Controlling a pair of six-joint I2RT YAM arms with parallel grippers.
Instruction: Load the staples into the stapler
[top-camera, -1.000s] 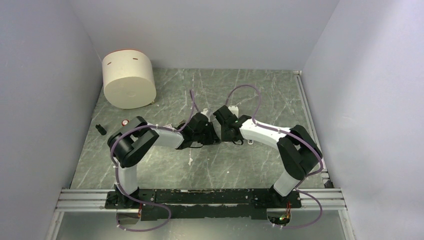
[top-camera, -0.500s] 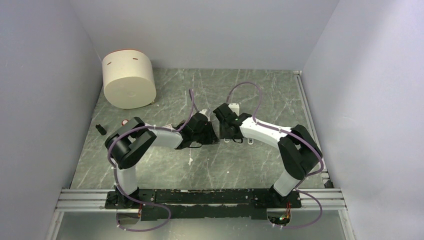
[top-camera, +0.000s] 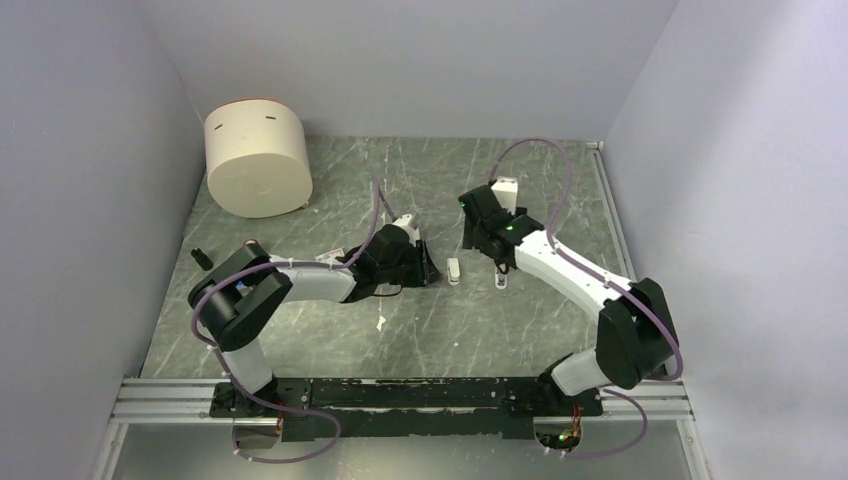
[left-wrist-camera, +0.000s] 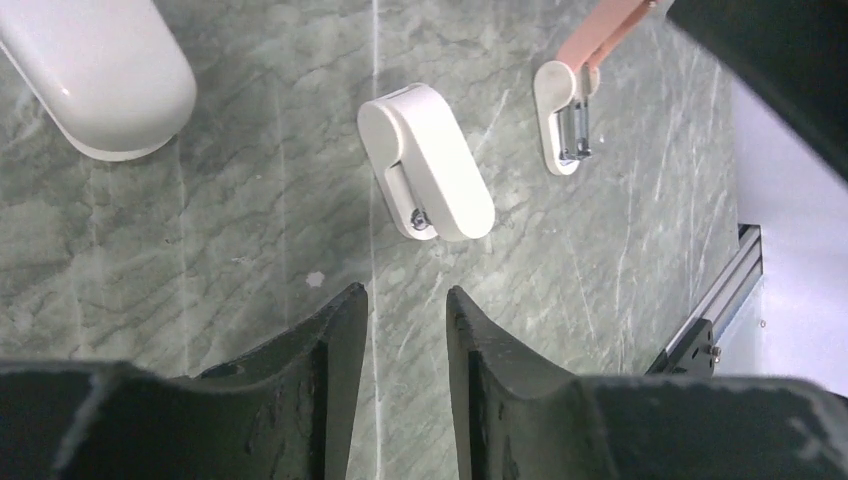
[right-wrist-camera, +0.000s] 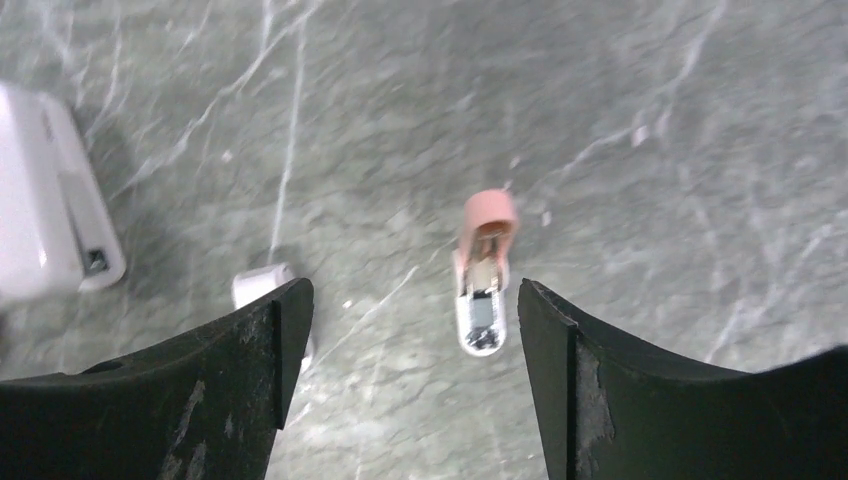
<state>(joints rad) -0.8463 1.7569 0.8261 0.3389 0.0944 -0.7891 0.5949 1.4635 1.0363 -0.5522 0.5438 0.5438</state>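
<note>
Left gripper (left-wrist-camera: 403, 296) slightly spread, empty; white stapler (left-wrist-camera: 430, 165) lies on the table just ahead of its tips. Right gripper (right-wrist-camera: 410, 290) spread wide, empty. Its wrist view shows the pink-capped piece (right-wrist-camera: 483, 290) hinged open between the fingers.

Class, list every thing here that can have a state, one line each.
Left pincer: narrowly open, empty.
Right pincer: wide open, empty.
Pink-lidded piece: lid swung open, metal showing.
White stubby piece: lying flat, ungripped.
White tub: lying on its side.
</note>
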